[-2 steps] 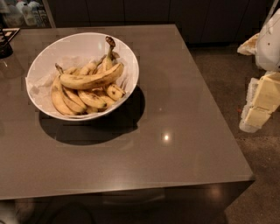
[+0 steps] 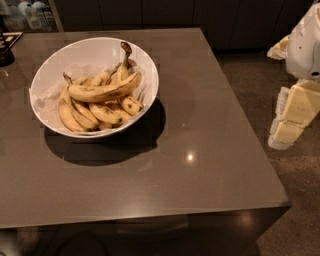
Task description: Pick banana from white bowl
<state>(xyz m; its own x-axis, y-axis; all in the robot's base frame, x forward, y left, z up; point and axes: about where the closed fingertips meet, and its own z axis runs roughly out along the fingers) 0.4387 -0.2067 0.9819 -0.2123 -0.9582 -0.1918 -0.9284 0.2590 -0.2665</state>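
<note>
The white bowl point(image 2: 95, 50) stands on the far left part of a grey table point(image 2: 200, 190), lined with crumpled white paper. It holds several bananas. The banana point(image 2: 102, 91), the longest and thickest one, lies across the top of the pile, running left to right. A banana with a dark upright stem point(image 2: 124, 56) stands behind it, and shorter spotted bananas point(image 2: 87, 114) lie under it. My gripper point(image 2: 292, 117), cream coloured, hangs off the table's right edge, far to the right of the bowl and over the floor, holding nothing that shows.
A dark object point(image 2: 6, 50) sits at the table's far left edge. Bottles point(image 2: 22, 14) stand behind the back left corner. Dark cabinets run along the back. A speckled floor point(image 2: 295, 200) lies to the right of the table.
</note>
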